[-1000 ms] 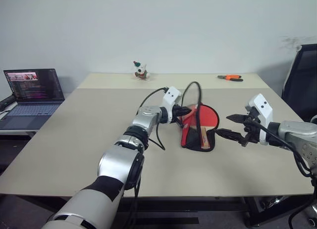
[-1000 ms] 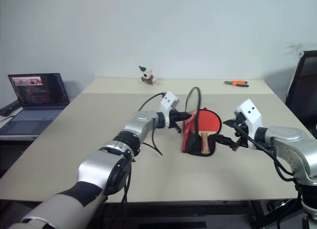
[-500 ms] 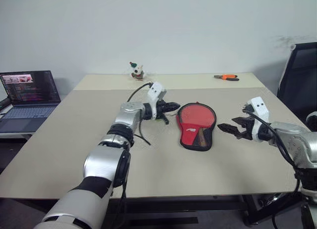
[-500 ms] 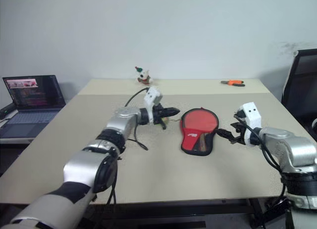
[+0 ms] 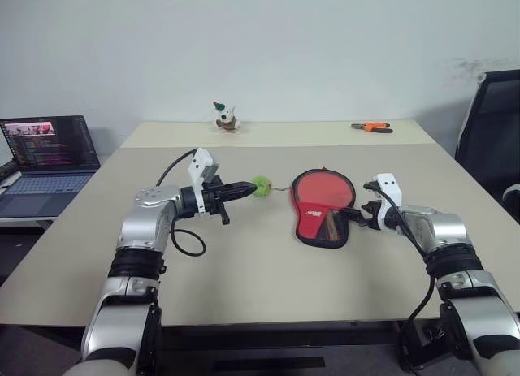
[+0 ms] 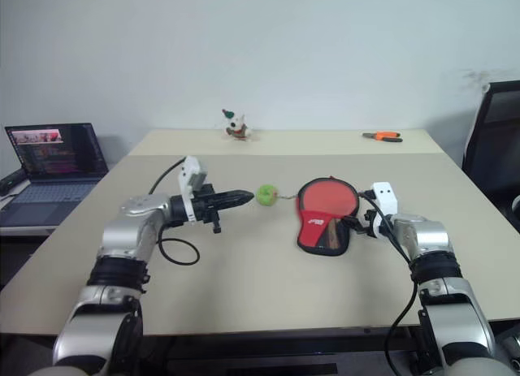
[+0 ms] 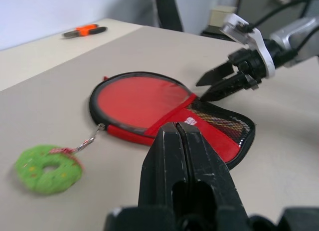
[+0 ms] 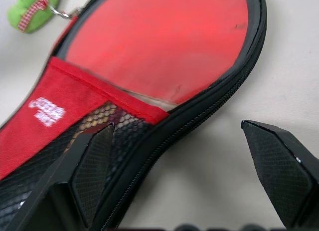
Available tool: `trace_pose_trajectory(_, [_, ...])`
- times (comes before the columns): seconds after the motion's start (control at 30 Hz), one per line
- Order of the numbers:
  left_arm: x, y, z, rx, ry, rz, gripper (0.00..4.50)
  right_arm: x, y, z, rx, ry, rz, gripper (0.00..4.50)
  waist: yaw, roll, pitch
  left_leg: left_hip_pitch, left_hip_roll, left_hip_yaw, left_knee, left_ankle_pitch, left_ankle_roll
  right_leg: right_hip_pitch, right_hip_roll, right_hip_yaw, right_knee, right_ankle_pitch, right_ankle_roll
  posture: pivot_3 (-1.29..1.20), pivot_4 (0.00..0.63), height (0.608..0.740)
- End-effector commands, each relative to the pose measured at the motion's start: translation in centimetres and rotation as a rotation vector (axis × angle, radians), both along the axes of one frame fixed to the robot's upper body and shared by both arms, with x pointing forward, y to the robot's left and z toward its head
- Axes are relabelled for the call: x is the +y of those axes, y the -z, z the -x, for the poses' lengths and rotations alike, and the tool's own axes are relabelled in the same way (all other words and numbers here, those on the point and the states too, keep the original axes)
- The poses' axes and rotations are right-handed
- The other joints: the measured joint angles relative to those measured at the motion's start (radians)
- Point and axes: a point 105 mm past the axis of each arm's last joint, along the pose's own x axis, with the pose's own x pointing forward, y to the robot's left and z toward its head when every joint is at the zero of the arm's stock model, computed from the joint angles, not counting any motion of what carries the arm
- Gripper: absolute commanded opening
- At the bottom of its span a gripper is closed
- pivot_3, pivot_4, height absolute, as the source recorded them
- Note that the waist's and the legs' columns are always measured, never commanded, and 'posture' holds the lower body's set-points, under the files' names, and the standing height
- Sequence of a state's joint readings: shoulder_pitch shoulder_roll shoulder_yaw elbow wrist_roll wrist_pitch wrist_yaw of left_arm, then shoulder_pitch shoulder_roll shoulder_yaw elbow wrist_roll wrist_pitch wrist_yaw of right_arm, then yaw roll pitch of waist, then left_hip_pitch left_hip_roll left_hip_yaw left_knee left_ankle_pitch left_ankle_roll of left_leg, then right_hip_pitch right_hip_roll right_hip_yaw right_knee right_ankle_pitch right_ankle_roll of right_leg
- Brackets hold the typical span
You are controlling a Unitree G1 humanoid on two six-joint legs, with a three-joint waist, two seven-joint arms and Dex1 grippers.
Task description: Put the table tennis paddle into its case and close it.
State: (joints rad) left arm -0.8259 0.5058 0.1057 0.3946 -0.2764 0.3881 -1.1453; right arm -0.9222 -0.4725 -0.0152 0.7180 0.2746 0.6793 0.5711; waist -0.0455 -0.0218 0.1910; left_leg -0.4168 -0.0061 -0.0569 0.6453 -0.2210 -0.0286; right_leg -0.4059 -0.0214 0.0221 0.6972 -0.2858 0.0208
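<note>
From the head views, the case point(image 5: 322, 211) now lies flat on the desk point(image 5: 268, 287), no longer lifted, paddle point(image 5: 323, 189) inside; zipping remains. The closed left end effector point(image 5: 244, 187) has drawn back beside the green doughnut zipper charm point(image 5: 261, 186).

Left wrist view: white lettering on the case, unreadable.

Right wrist view: the right end effector point(image 8: 184, 156), wide open, straddles the case's zipper edge.

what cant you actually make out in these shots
- Paddle handle: right wrist view, dim behind the case mesh.
- Zipper, shut or not: near edge faces away in the head views.
- Case lettering: too small to read.
- Laptop: cut by the picture's edge.
</note>
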Motion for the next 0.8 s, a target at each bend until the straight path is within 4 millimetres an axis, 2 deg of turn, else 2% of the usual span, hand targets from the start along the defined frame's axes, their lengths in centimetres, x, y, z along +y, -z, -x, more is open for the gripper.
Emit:
trace_pose_trajectory(0.03, [0.4, -1.8, 0.7, -0.059, -0.019, 0.022, 0.03, 0.6, -0.8, -0.6, -0.032, -0.028, 0.018, 4.50, -0.001, 0.000, 0.000, 0.000, 0.000, 0.000, 0.000, 0.000, 0.000, 0.000, 0.000, 0.000, 0.000, 0.000, 0.000, 0.00, 0.150, 0.740])
trace_pose_trajectory(0.17, [0.4, -1.8, 0.9, -0.056, -0.033, 0.021, 0.03, 0.8, 0.1, -0.8, -0.005, -0.039, 0.037, 4.50, -0.003, 0.000, 0.000, 0.001, 0.000, 0.000, 0.000, 0.000, 0.000, 0.000, 0.000, 0.000, 0.000, 0.000, 0.000, 0.00, 0.150, 0.740])
trace_pose_trajectory(0.4, [0.5, -1.9, 0.8, -0.062, -0.050, 0.014, 0.03, 3.3, 1.2, -0.4, 0.059, -0.150, 0.039, 4.50, -0.014, 0.000, 0.000, 0.002, 0.001, 0.001, 0.000, 0.000, 0.000, 0.000, 0.001, 0.001, 0.001, 0.000, 0.000, 0.00, 0.150, 0.740])
trace_pose_trajectory(0.5, [0.5, -1.9, 0.8, -0.064, -0.055, 0.011, 0.00, 4.1, 1.4, -0.6, 0.069, -0.165, 0.042, 3.90, -0.019, 0.000, 0.000, 0.002, 0.001, 0.002, 0.000, 0.000, 0.000, 0.000, 0.001, 0.002, 0.001, 0.000, 0.000, 0.00, 0.150, 0.740])
trace_pose_trajectory(0.8, [0.8, -1.6, 0.9, -0.061, -0.067, -0.003, 0.00, 4.8, 2.0, -0.7, 0.107, -0.161, 0.020, 0.90, -0.021, -0.001, -0.001, 0.008, 0.001, 0.004, -0.001, 0.000, 0.000, 0.002, 0.001, 0.009, 0.003, 0.000, 0.000, 0.00, 0.150, 0.740])
